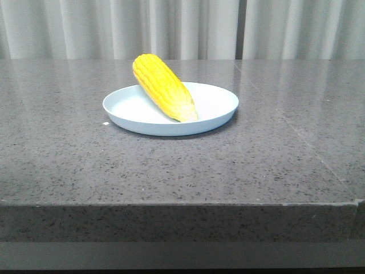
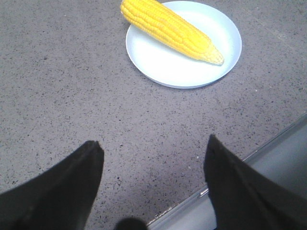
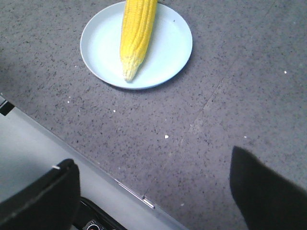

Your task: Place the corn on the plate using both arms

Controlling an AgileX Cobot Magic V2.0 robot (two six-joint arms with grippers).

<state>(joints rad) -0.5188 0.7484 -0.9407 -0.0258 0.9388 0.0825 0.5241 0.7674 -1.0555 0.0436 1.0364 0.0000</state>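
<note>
The left gripper (image 2: pixel 153 158) stands wide apart in its wrist view, its two dark fingers (image 2: pixel 72 184) spread with only bare speckled grey table (image 2: pixel 57 86) between them; it holds nothing and touches nothing. The right gripper (image 3: pixel 153 177) is likewise spread wide and empty, its fingers (image 3: pixel 268 187) hanging over the table's near edge. Neither arm shows in the front view. No brand, label or writing can be read on anything. The corn (image 1: pixel 163 87) lies on the plate (image 1: pixel 217 105), its pale tapered tip resting inside the dish near the front rim and its thick end propped up over the far left rim, so the cob sits tilted. Plate and corn lie well apart from both grippers, out on the table beyond the fingertips.
</note>
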